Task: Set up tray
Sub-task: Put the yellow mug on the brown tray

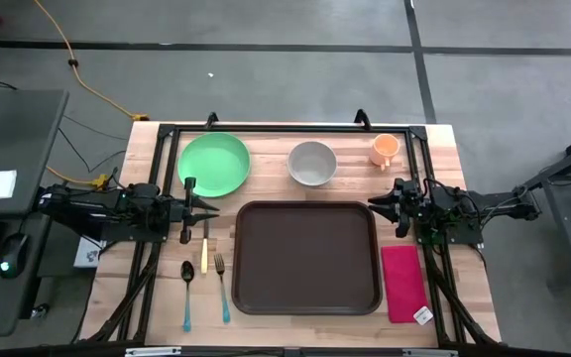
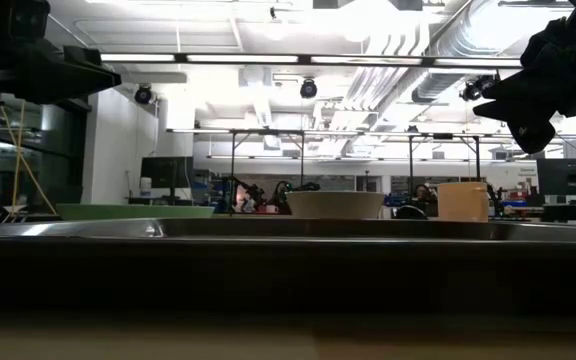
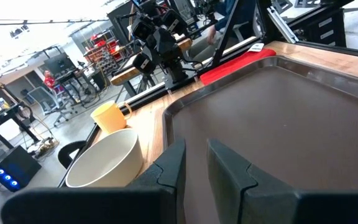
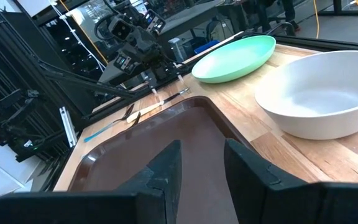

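I have the tray (image 1: 306,257) lying flat at the middle of the table's near edge, nothing in it. Both arms hover at its far corners: left gripper (image 1: 209,209) and right gripper (image 1: 377,203), each with jaws slightly parted, grasping nothing. I judge the first pick comes next; I'd descend squarely over a rim and set items down inside the tray's raised edge. The green plate (image 1: 214,164), white bowl (image 1: 312,163) and orange cup (image 1: 385,150) along the far edge all sit empty.
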Action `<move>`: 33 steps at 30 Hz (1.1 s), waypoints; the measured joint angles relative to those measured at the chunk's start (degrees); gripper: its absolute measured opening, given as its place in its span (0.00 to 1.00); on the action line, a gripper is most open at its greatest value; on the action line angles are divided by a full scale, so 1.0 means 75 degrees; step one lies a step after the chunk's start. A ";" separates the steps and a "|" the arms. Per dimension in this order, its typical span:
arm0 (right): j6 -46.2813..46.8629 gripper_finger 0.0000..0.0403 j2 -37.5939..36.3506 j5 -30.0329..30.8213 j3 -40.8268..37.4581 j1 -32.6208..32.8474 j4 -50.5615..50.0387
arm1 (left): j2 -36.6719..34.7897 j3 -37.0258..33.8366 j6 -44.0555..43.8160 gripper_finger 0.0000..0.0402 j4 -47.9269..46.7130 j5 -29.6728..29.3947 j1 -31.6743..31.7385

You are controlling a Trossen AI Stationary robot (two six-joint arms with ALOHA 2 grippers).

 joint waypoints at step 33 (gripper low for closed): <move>-0.1607 0.24 0.0000 0.2299 0.0003 0.0000 0.1309 | 0.0001 0.0001 0.0000 0.24 -0.0003 -0.0003 0.0000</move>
